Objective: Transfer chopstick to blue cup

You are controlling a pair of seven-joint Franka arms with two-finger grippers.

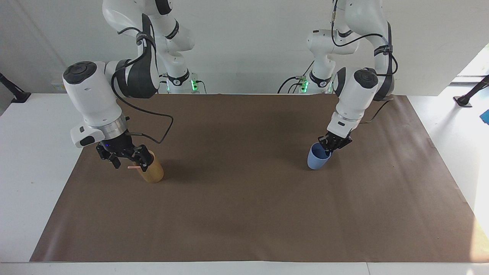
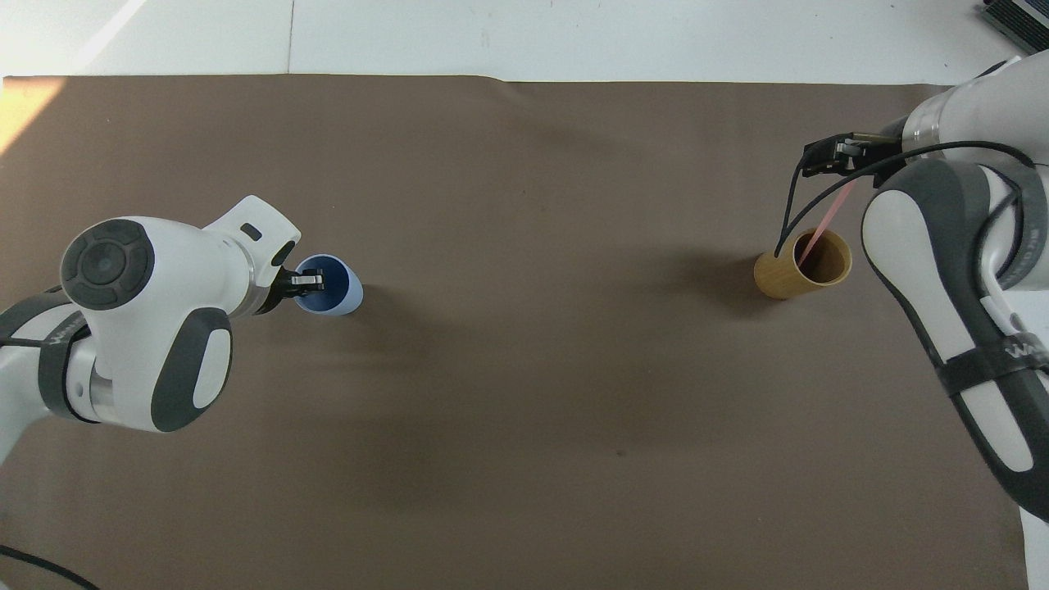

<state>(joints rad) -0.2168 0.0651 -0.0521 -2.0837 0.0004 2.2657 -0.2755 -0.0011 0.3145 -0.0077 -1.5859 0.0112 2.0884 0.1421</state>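
- Left pincer (image 1: 331, 144) is clamped on the cup (image 1: 317, 158) rim, steadying it at the left arm's end of the table (image 1: 244, 214).
- Right pincer (image 1: 128, 160), fingers apart, straddles the chopstick (image 1: 133, 167) leaning in the holder (image 1: 152, 172).
- Nothing is transferred yet: grasping, carrying and dropping remain.

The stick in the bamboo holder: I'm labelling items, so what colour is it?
Pale pink stick, clearest in the overhead view.

Two glossy white arms with rounded dark grey joint caps are seen. Black cables are looped along both. A polished metal ring is fitted above the right arm's black wrist block. Green lights are lit at both bases.
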